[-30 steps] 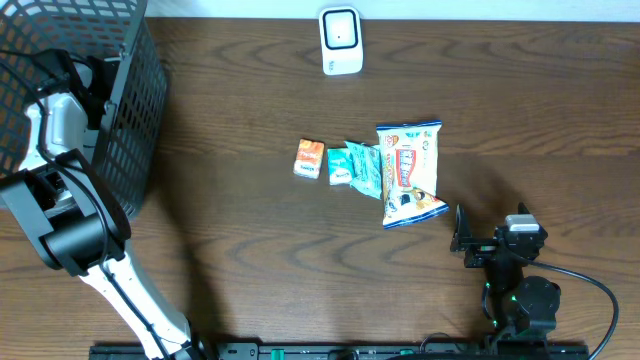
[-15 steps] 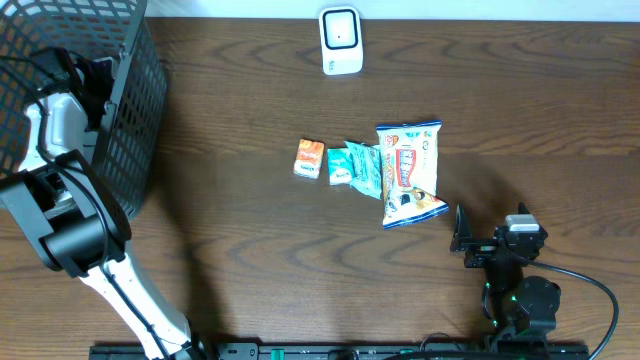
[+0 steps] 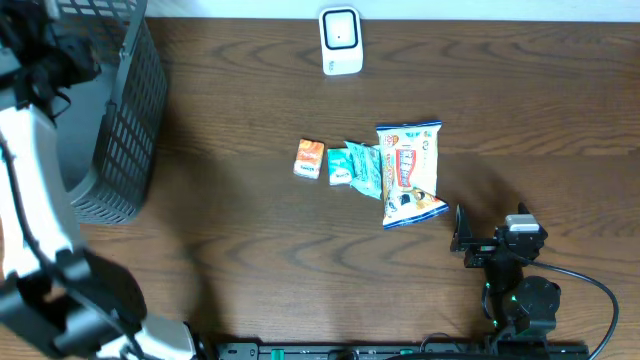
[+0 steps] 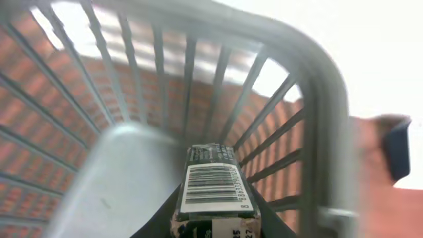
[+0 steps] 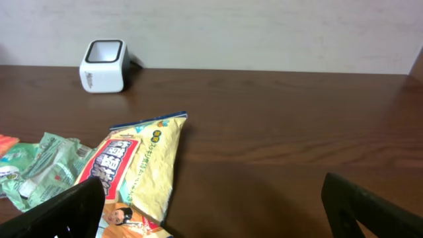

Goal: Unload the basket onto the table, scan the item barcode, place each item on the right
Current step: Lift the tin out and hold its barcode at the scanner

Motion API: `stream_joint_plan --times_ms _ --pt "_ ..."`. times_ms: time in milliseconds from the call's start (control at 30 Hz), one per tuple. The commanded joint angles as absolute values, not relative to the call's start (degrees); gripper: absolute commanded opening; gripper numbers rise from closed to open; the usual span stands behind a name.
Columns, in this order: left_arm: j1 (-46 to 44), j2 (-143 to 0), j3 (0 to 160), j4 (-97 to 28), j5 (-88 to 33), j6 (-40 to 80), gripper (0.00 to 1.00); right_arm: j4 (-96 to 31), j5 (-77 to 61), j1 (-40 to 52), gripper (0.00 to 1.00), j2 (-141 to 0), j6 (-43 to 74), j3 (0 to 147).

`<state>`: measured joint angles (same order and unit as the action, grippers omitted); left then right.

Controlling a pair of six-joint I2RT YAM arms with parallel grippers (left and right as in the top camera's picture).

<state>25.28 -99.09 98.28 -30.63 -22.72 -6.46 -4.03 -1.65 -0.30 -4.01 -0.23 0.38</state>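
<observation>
left gripper [image 4: 213, 230] clamps a barcoded pack [image 4: 213, 188] at the basket [image 4: 324, 112], 10 o'clock, mesh wall just behind it; scanner [image 3: 340, 41] at 12; only the wrist view shows the barcode; right gripper [image 5: 213, 206] gapes wide at 5, near the yellow snack bag [image 3: 409, 172]

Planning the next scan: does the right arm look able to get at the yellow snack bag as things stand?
Probably yes: the right claw stands open, facing past the yellow snack bag, which lies close on its left with only bare table between them.
</observation>
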Motion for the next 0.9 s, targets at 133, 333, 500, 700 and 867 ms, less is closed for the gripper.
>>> stream_joint_plan --times_ms 133,333,500,700,867 --pt "25.3 -85.1 99.2 -27.7 -27.4 12.4 0.23 -4.3 -1.6 -0.6 0.99 -3.8 0.4 0.3" --pt "21.8 -80.6 99.2 -28.0 -42.5 19.0 0.23 -4.3 -1.6 -0.6 0.99 -3.8 0.4 0.3" --pt "13.6 -81.3 99.2 -34.8 -43.9 17.6 0.23 -4.3 -1.6 -0.6 0.99 -3.8 0.4 0.3" --pt "2.1 -85.1 98.7 -48.6 -24.8 15.3 0.23 -4.3 -1.6 -0.6 0.99 -3.8 0.4 0.3" --pt "-5.2 -89.8 98.3 -56.4 -13.5 15.3 0.23 -4.3 -1.6 -0.6 0.99 -3.8 0.4 0.3"
